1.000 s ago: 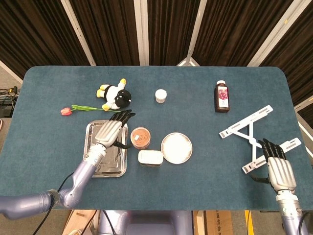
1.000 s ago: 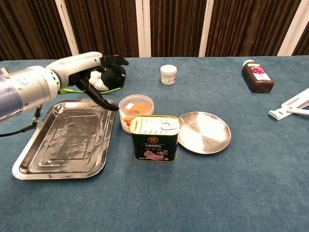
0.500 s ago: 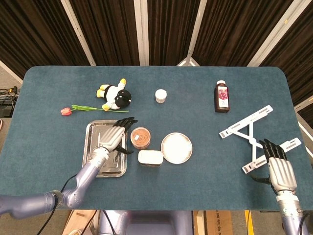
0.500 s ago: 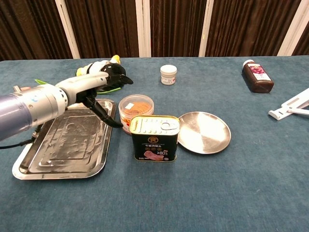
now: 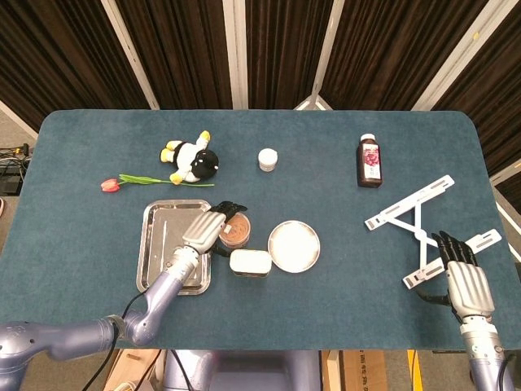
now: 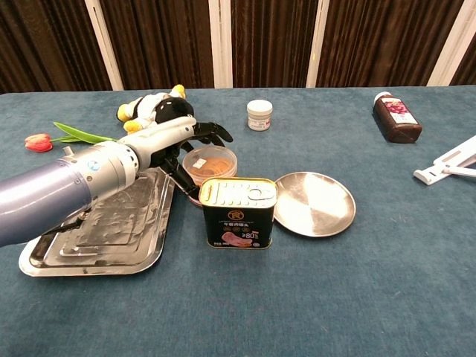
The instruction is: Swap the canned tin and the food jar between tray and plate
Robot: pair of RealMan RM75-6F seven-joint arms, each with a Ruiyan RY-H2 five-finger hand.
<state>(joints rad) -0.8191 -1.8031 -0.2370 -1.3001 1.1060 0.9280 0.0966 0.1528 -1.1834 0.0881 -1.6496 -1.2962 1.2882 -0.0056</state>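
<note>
Tin (image 6: 238, 213) upright by plate (image 6: 316, 212); jar (image 6: 209, 165) btwn tin, tray (image 6: 52, 256).

The left robot hand (image 6: 186, 141) reaches forward on its outstretched arm, fingers spread and curving. The right robot hand (image 5: 466, 281) lies flat, palm down, fingers extended.

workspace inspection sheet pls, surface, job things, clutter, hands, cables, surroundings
surface: blue cloth table.
job's things: canned tin and food jar both on the cloth between tray and plate; both are bare.
clutter: plush penguin, tulip, small white jar, dark bottle, white folding stand.
hands: left hand reaches to the food jar, grip unclear; right hand rests open by the stand.
cables: some at the floor, left edge.
surroundings: dark curtains.
</note>
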